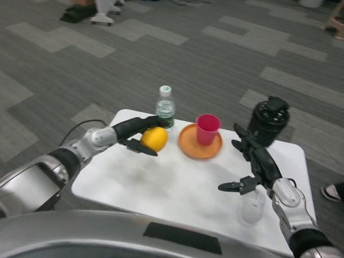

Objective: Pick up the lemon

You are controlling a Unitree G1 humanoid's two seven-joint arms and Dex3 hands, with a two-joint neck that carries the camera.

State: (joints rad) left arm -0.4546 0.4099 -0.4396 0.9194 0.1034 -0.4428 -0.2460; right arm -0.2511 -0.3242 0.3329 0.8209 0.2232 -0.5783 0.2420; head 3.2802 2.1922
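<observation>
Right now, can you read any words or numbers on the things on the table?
No text can be read.
water bottle: its label is too small and blurred to read.
pink cup, orange plate, lemon, black jar: no writing shows.

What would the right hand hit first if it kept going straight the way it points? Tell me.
The right hand points up-left across the table, toward the orange plate holding the pink cup. The plate's near rim looks first in line, though depth is hard to judge.
</observation>
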